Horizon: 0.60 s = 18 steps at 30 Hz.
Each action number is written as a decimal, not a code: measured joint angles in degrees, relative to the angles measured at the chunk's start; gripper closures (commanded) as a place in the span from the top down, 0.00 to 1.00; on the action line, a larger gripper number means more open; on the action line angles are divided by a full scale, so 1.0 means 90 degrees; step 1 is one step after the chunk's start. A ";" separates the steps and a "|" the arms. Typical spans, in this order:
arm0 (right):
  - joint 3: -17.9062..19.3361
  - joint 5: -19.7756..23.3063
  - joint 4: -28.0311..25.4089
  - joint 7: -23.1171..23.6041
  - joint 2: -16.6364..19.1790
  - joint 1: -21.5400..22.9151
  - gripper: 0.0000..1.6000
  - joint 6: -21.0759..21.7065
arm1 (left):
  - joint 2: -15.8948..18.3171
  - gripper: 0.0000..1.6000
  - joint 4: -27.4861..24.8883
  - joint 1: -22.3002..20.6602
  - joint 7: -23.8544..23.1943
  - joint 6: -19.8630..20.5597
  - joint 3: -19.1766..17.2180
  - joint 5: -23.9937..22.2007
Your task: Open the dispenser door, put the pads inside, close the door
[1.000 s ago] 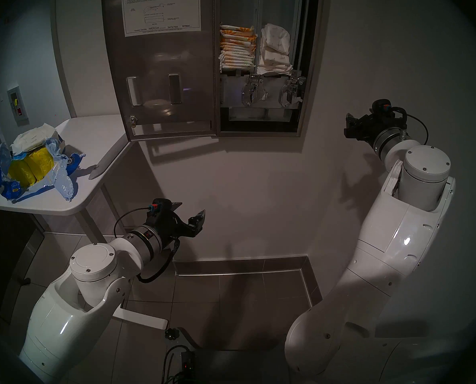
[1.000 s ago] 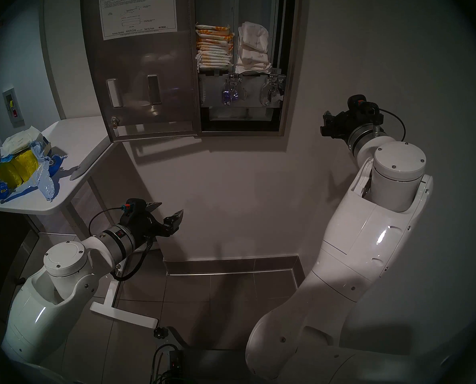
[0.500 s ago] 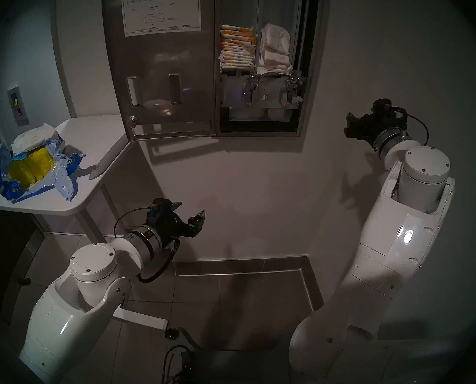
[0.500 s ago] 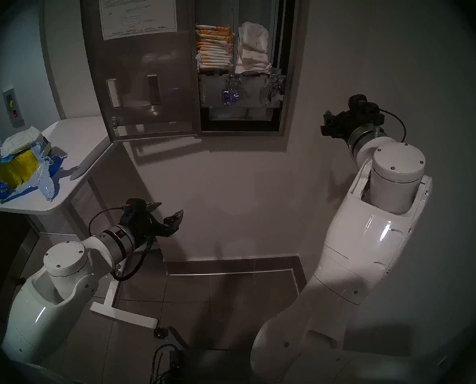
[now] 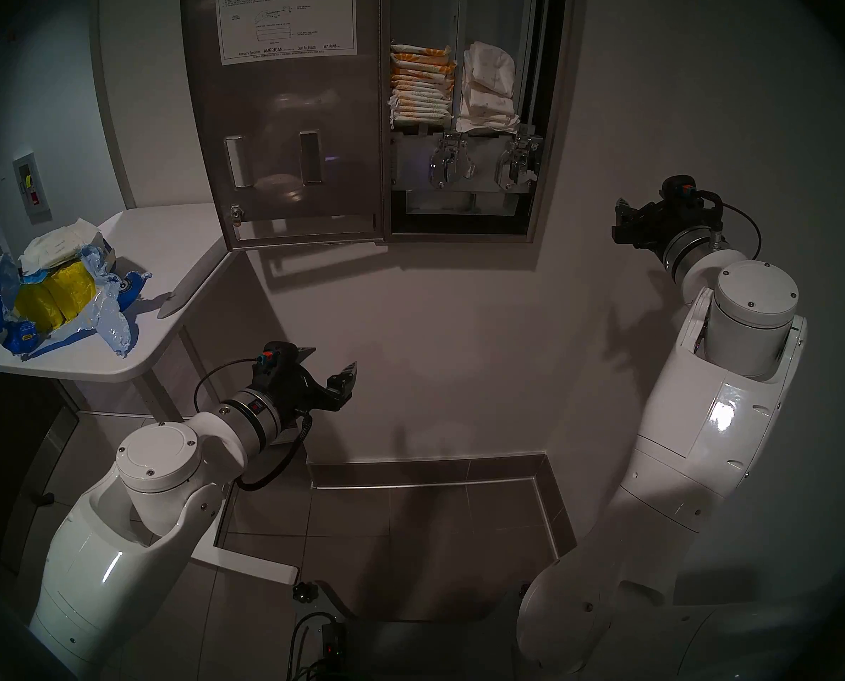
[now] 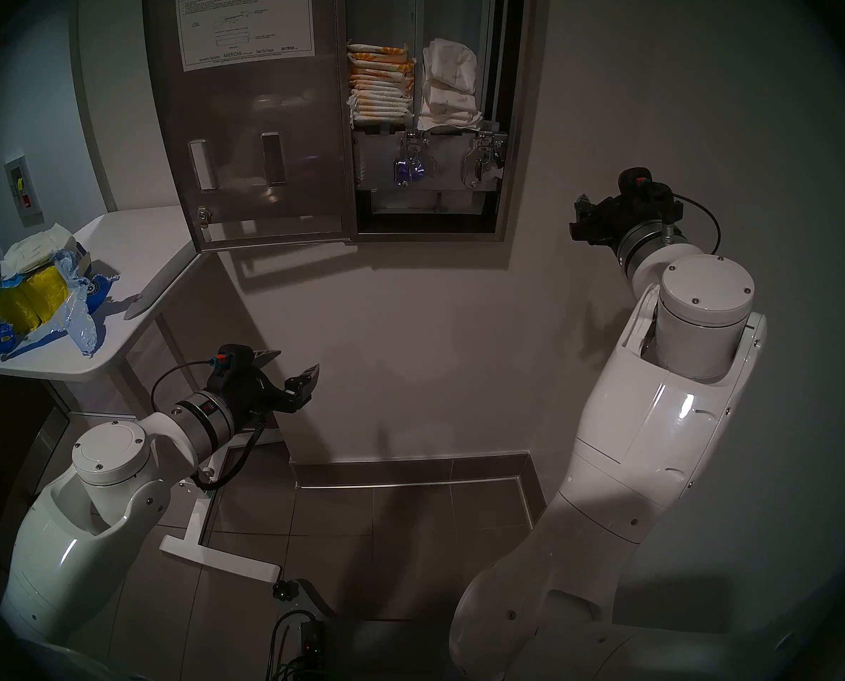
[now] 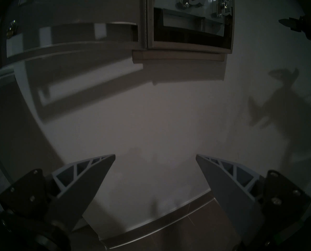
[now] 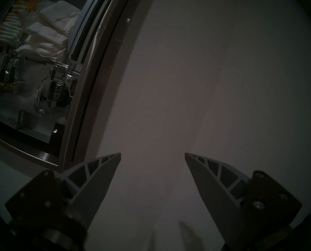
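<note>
The dispenser door [image 5: 287, 124] [image 6: 253, 124] stands swung open to the left, its back showing with the white instruction sheet; its bottom edge shows in the left wrist view [image 7: 69, 37]. Plain white pads [image 5: 489, 85] [image 6: 450, 85] [image 8: 48, 31] are stacked in the cabinet's right column. More white pads [image 5: 59, 245] [image 6: 32, 247] lie on top of the package on the table. My left gripper [image 5: 333, 359] [image 6: 297, 360] [image 7: 155, 155] is open and empty, low, below the door. My right gripper [image 5: 617, 221] [image 6: 577, 218] [image 8: 152, 153] is open and empty, right of the cabinet's lower corner.
Orange-printed pads [image 5: 420, 85] fill the cabinet's left column. Two chrome lever mechanisms [image 5: 447, 161] sit below the stacks. A torn blue plastic package with yellow bundles [image 5: 61, 296] lies on the white table [image 5: 164, 252] at the left. The wall is close ahead of both grippers.
My left arm has shifted a little to the left and up, its gripper still open. The right arm has barely moved. Door and pads are unchanged.
</note>
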 measured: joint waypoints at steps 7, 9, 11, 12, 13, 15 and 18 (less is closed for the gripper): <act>-0.0004 0.0015 0.0000 -0.0015 0.0012 -0.0013 0.81 -0.0001 | 0.0178 1.00 -0.0208 -0.0156 -0.0128 -0.0044 -0.0320 0.0097; -0.0006 0.0020 0.0000 -0.0020 0.0016 -0.0017 0.81 -0.0001 | 0.0232 1.00 -0.0259 -0.0210 -0.0170 -0.0050 -0.0443 0.0115; -0.0008 0.0025 0.0000 -0.0023 0.0019 -0.0021 0.81 -0.0001 | 0.0269 1.00 -0.0280 -0.0254 -0.0199 -0.0051 -0.0546 0.0122; -0.0009 0.0027 0.0000 -0.0024 0.0021 -0.0022 0.81 -0.0001 | 0.0284 1.00 -0.0287 -0.0272 -0.0210 -0.0051 -0.0589 0.0123; -0.0012 0.0031 0.0000 -0.0028 0.0024 -0.0024 0.81 -0.0001 | 0.0316 1.00 -0.0295 -0.0317 -0.0240 -0.0051 -0.0706 0.0122; -0.0013 0.0034 0.0000 -0.0030 0.0026 -0.0026 0.81 -0.0001 | 0.0337 1.00 -0.0296 -0.0349 -0.0262 -0.0050 -0.0797 0.0115; -0.0015 0.0042 0.0001 -0.0036 0.0032 -0.0030 0.81 0.0000 | 0.0399 1.00 -0.0291 -0.0435 -0.0322 -0.0049 -0.1071 0.0068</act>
